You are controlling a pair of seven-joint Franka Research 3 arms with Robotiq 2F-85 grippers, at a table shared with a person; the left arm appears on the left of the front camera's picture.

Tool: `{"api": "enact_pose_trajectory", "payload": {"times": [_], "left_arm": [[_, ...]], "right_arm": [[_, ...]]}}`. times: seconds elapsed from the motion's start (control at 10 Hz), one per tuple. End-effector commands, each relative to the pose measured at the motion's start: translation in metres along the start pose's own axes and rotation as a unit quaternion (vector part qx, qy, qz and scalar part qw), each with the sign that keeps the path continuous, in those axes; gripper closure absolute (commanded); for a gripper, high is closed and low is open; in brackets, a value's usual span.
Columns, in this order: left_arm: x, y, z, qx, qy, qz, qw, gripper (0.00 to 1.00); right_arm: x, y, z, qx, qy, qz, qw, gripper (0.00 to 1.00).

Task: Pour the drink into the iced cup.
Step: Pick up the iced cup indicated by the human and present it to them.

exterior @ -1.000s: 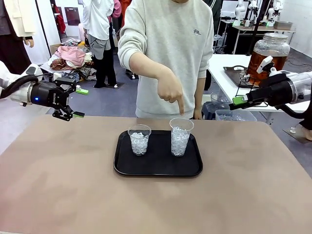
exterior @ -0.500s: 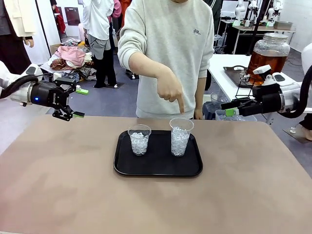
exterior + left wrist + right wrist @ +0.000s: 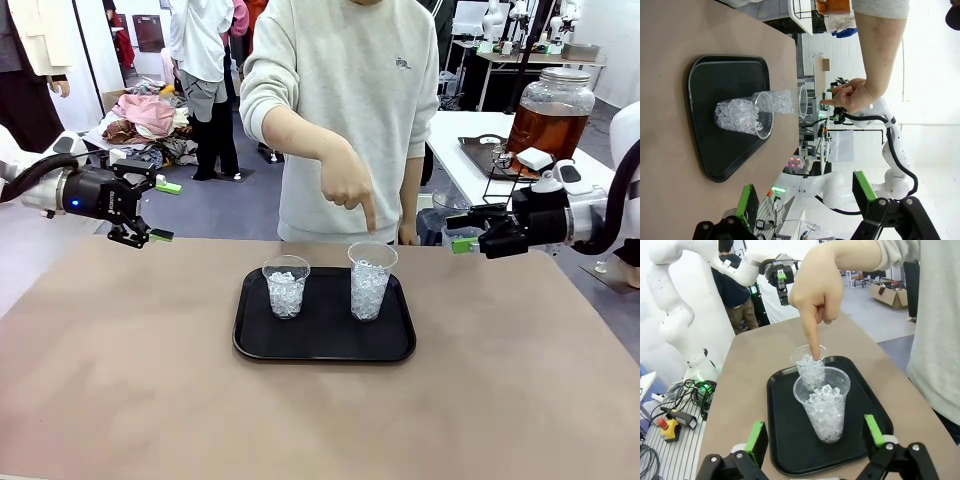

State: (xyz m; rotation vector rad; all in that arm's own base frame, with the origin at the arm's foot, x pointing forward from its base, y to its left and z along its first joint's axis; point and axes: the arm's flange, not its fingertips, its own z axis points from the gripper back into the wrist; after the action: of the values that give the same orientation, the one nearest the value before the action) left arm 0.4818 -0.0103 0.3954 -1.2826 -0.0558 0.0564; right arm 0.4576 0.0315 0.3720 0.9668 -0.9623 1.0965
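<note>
A light brown table [image 3: 150, 400] spreads across the foreground. On it, near the middle, lies a black tray [image 3: 320, 342] with two clear plastic cups packed with ice standing upright side by side, apart from each other. The shorter cup [image 3: 286, 287] is toward the robot's left and the taller cup [image 3: 371, 281] toward its right. To either side, above the table's far corners, the two arms hang in the air. The left gripper [image 3: 165, 211] is held well off to the left of the tray, its green-padded fingers spread wide with nothing between them. The right gripper [image 3: 462, 230] points in from the right toward the tray, level with the taller cup and some way from it, also spread apart and carrying nothing. At the far edge stands a person in a pale sweatshirt, whose hand [image 3: 350, 185] reaches over the tray with the index finger pointing straight down, its tip just above the taller cup's rim. Farther back on the right, on a white side table [image 3: 470, 150], sits a large round glass dispenser jar [image 3: 553, 110] with a metal lid [image 3: 565, 74]. The drink [image 3: 545, 128], a translucent amber-brown liquid, is inside that jar, well apart from both cups.
</note>
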Motion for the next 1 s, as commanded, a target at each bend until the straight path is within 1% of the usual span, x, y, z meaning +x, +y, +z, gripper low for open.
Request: {"api": "enact_pose_trajectory", "payload": {"times": [0.0,0.3,0.6,0.9], "left_arm": [[0.0,0.0,0.001,0.0,0.0,0.0,1.0,0.0],[0.0,0.0,0.001,0.0,0.0,0.0,1.0,0.0],[0.0,0.0,0.001,0.0,0.0,0.0,1.0,0.0],[0.0,0.0,0.001,0.0,0.0,0.0,1.0,0.0]], "right_arm": [[0.003,-0.002,0.002,-0.005,-0.003,0.004,1.0,0.0],[0.0,-0.001,0.001,-0.002,0.0,0.0,1.0,0.0],[-0.026,-0.028,-0.019,0.034,-0.027,0.061,0.997,0.0],[-0.052,-0.045,-0.043,0.047,-0.029,0.093,0.994,0.0]]}}
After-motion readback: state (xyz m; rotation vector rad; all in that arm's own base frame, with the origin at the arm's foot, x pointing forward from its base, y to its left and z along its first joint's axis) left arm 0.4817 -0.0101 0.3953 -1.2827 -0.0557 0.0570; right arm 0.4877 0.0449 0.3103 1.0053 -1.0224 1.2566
